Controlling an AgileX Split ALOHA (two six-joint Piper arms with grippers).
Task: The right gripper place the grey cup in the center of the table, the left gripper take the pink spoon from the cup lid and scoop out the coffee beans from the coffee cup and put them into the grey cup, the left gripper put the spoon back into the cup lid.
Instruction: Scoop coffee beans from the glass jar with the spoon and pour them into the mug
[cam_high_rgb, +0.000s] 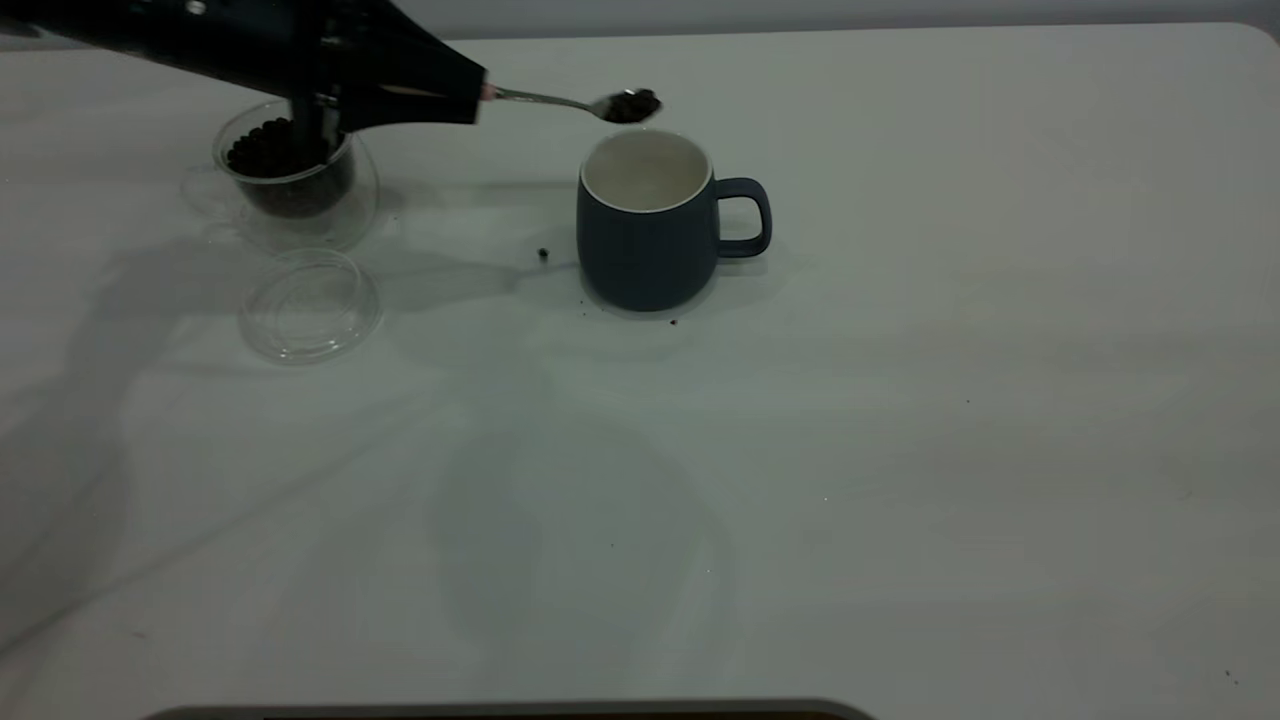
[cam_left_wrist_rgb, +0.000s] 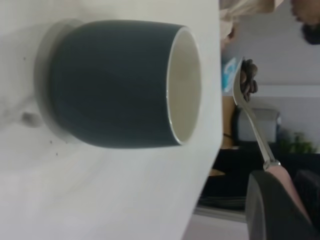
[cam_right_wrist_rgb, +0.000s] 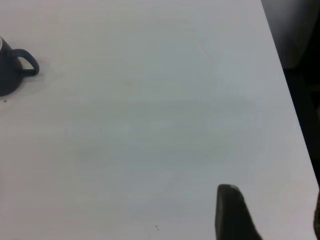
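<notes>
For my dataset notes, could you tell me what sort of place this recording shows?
Probably an indoor lab or office workbench: a plain white table with only a grey cup and staged props, a robot's left gripper at work, and dim furniture beyond the edge.

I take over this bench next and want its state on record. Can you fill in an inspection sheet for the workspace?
Surface: white table, a few dark specks, one stray bean beside the grey cup.
Job's things: grey cup upright near centre, inside looks empty; coffee cup holds coffee beans; cup lid lies flat and bare in front of it.
Clutter: nothing seen.
Grippers: left gripper holds the pink spoon, loaded with beans, above the grey cup's far rim; right gripper's fingers show above bare table, away from the work.
Cables: nothing seen.
Surroundings: dim furniture beyond the table edge.
</notes>
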